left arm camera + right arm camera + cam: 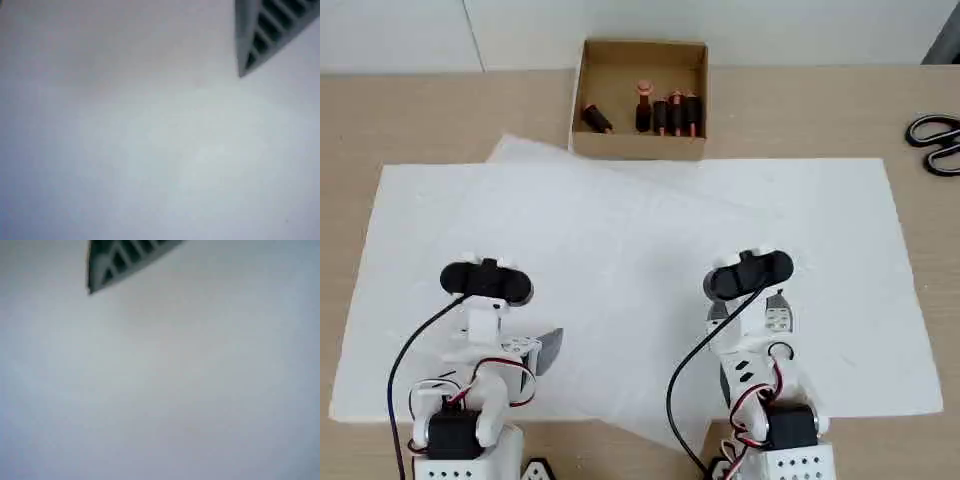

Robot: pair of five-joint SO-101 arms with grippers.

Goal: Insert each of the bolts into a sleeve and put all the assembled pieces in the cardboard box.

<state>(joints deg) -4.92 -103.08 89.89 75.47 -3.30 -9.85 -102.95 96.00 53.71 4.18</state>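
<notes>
Assembled pieces point(668, 113) are lying inside the cardboard box point(577, 100) at the far side of the tabletop point(420, 110): four in a row, one apart by the opposite wall. Left pincer point(251, 52) and right pincer point(107, 271) are hanging low over the white sheet point(620, 230), near their bases; open or closed, cannot tell. Judging task near done: am advising both arms park tucked, well clear of the box.
</notes>
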